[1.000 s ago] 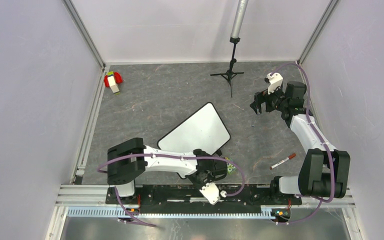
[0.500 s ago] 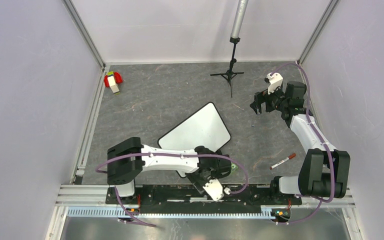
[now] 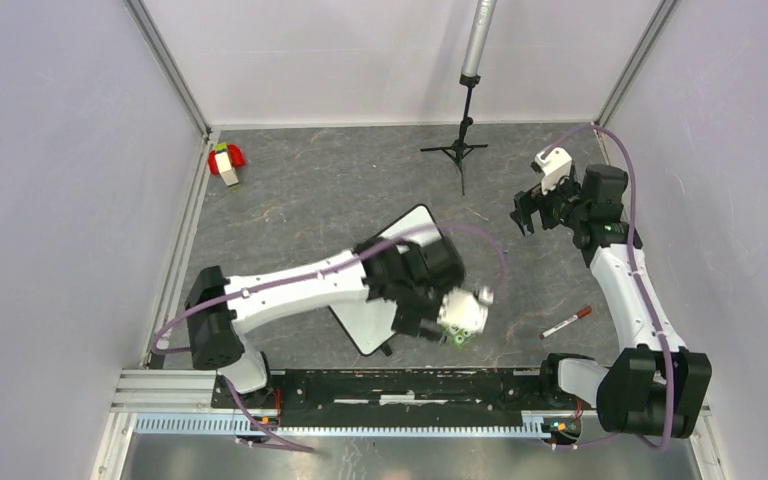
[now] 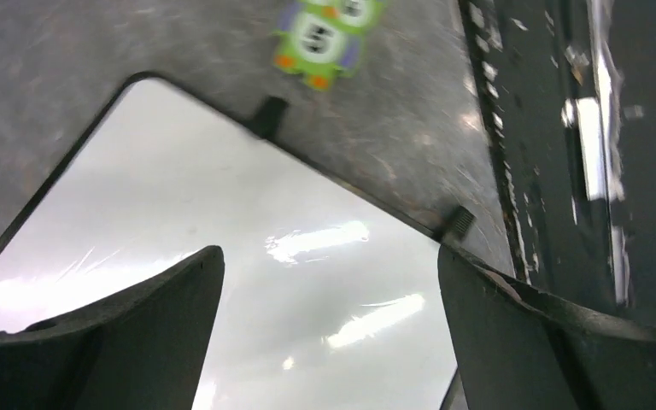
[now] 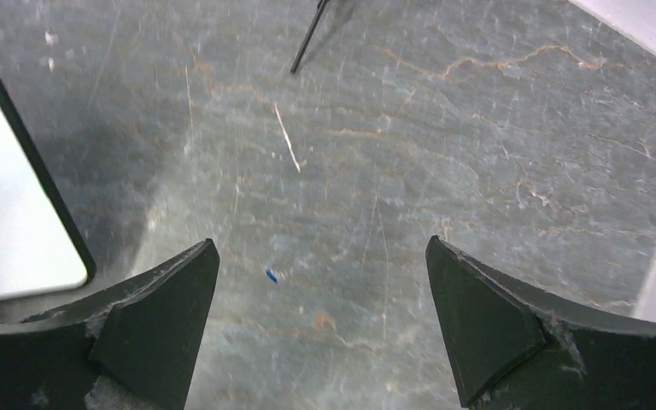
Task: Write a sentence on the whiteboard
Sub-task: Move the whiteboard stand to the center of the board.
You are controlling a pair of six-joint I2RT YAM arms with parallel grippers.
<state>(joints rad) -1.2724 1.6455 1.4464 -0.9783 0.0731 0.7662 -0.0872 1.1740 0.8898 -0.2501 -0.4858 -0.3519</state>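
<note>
Whiteboard [image 3: 365, 320] lies flat and skewed on the grey marbled table [image 3: 300, 210], one rounded corner toward the back wall and another toward the rail at the near edge; the left arm crosses over its middle and hides much of it from above. The left gripper [image 3: 460, 315] hangs by the board's right-hand edge, blurred in the overhead view; from the left wrist its jaws stand wide apart with nothing between them. Only the glossy white board [image 4: 248, 256] shows under them, streaked with lamp glare, its thin black rim and two short black legs visible along the edge. Just past that edge sits a small green toy [image 4: 319, 38] marked with a five, close beside the gripper.

The right gripper [image 3: 525, 212] hovers well to the right of the board, toward the back right of the table. Its jaws are spread wide too and hold nothing, with grey table beneath them and one corner of the board at the left of the wrist view. A marker [image 3: 567, 323] with a red cap lies on the table right of the board, well apart from both grippers. A black tripod stand [image 3: 463, 145] rises at the back, and a red, green and white block toy [image 3: 225, 160] sits in the far left corner
</note>
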